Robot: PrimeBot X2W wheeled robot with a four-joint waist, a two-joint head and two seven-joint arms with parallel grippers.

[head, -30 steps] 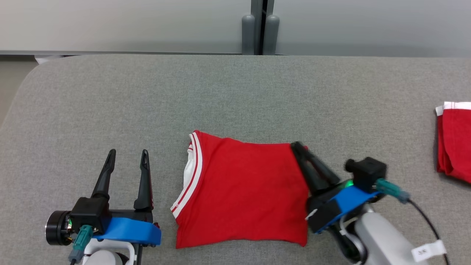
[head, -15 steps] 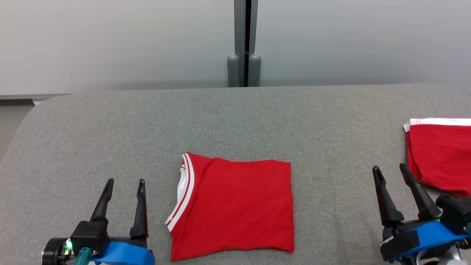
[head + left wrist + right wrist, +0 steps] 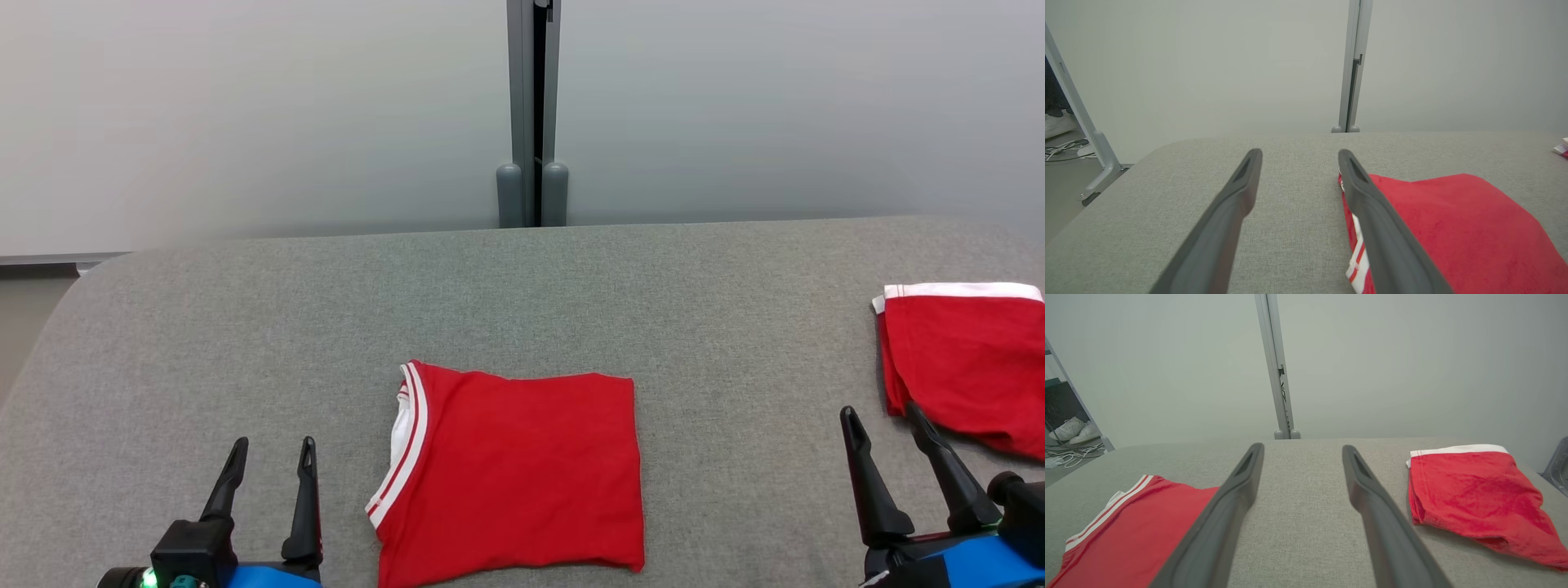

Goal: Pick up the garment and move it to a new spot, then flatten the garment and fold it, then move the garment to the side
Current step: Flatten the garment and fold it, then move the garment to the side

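Note:
A red garment (image 3: 514, 474) with a white-and-red striped collar lies folded into a flat rectangle at the front middle of the grey table (image 3: 522, 294). It also shows as the red garment (image 3: 1453, 228) in the left wrist view and the red garment (image 3: 1126, 526) in the right wrist view. My left gripper (image 3: 271, 451) stands open to its left, off the cloth, nothing between its fingers. My right gripper (image 3: 883, 418) stands open well to its right, also empty. In the wrist views the left gripper (image 3: 1298, 154) and the right gripper (image 3: 1302, 449) hang over bare table.
A second red garment (image 3: 963, 359) with a white band lies folded at the table's right edge, close beyond my right fingertips; it is the second red garment (image 3: 1474, 490) in the right wrist view. A grey wall with a vertical post (image 3: 532, 114) stands behind the table.
My right gripper has let go of the folded garment's right edge, opened and drawn back to the right. The head camera has tilted up, so the whole scene sits lower.

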